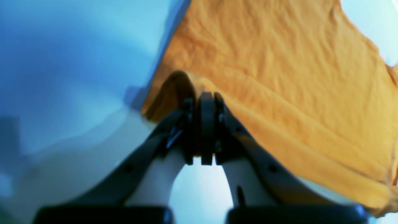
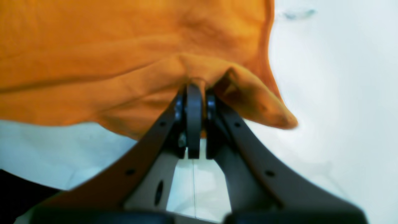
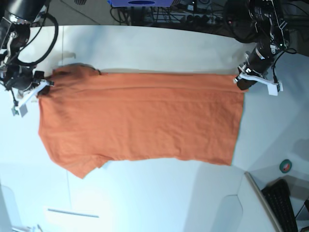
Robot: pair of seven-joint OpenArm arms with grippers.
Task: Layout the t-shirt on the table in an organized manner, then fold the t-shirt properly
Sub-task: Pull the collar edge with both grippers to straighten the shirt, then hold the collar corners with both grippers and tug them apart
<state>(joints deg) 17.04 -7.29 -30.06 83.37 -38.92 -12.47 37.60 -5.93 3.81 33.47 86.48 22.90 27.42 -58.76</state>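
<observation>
orange t-shirt (image 3: 140,121) — left fingers (image 1: 206,99) pinch hem | right fingers (image 2: 194,90) pinch shoulder edge

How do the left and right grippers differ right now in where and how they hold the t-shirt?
The left gripper pinches a squared corner at the straight hem end of the t-shirt, on the base view's right. The right gripper pinches the opposite end near a sleeve, on that view's left. Cloth beside the left gripper's pinch arches up; at the right gripper a pointed flap hangs beside the jaws. Both are shut on fabric along the far edge, above the table.
</observation>
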